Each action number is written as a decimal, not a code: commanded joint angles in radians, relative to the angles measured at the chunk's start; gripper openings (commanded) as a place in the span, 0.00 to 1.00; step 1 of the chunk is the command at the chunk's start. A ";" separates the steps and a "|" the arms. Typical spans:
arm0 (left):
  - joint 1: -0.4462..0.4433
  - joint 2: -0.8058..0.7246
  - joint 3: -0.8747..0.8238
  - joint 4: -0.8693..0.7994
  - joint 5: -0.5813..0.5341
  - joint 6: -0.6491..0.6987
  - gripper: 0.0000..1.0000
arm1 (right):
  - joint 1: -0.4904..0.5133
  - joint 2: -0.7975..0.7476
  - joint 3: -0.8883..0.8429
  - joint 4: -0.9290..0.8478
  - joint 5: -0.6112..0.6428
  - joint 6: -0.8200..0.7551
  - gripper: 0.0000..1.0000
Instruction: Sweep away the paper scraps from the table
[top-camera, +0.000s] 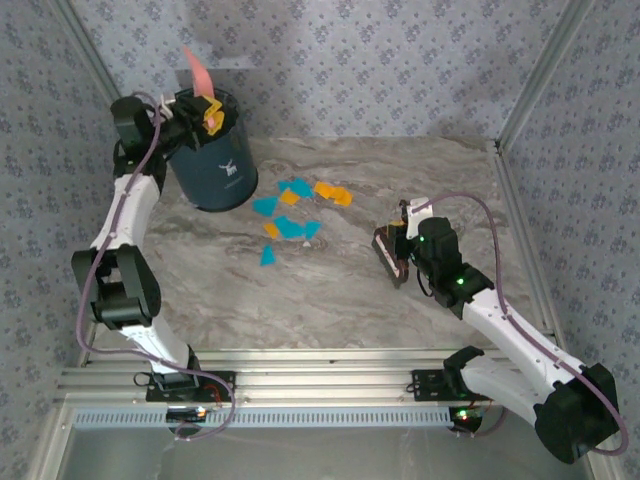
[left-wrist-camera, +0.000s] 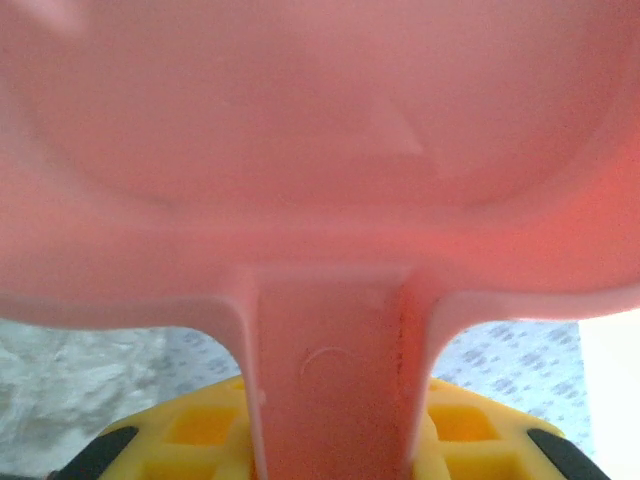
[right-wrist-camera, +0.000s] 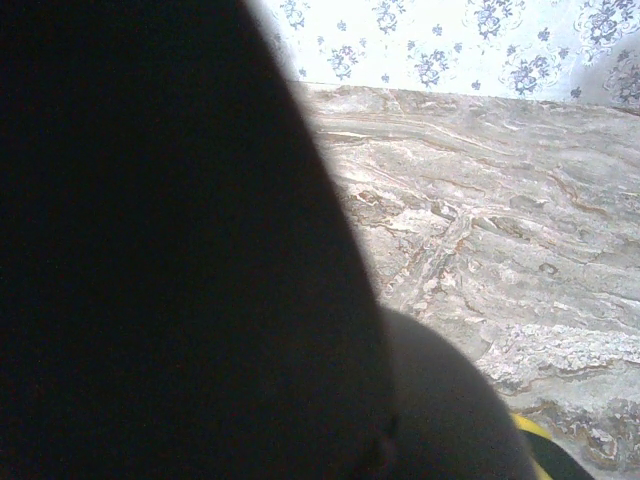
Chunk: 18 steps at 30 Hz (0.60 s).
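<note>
Left gripper (top-camera: 208, 112), in the top external view, sits at the upper left of the frame, just over the rim of a dark bin (top-camera: 215, 165), and is clenched on a pink dustpan (top-camera: 197, 70) that sticks up above the rim towards the top edge. The paper scraps (top-camera: 292, 222), orange and teal, lie loosely clustered on the table (top-camera: 330, 300) around the middle of the frame, just right of the bin and apart from it; one teal piece lies a little below the rest. The right gripper (top-camera: 402, 240) is right of centre, well above the table, closed on what seems to be a dark brush (top-camera: 387, 256), which is held above the marble to the right of the scraps and apart from them.

From the left wrist, the dustpan's pink blade covers the upper frame. Its handle (left-wrist-camera: 330, 370) runs down the middle and is pinched between the yellow fingers (left-wrist-camera: 195, 430) at the bottom edge.

From the right wrist, a dark mass (right-wrist-camera: 170, 250) covers the left and lower frame, too close and too shadowed to make out. Marble table surface shows at the right, with blue-patterned wallpaper (right-wrist-camera: 450, 45) along the top.
</note>
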 joint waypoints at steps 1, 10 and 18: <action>-0.014 -0.058 0.101 -0.335 0.035 0.331 0.00 | -0.004 -0.011 -0.009 0.033 0.004 0.022 0.00; -0.056 -0.049 0.240 -0.830 -0.018 0.794 0.00 | -0.003 -0.006 -0.007 0.049 -0.022 0.046 0.00; -0.112 -0.067 0.246 -1.081 -0.168 1.069 0.00 | -0.003 0.003 -0.008 0.056 -0.042 0.064 0.00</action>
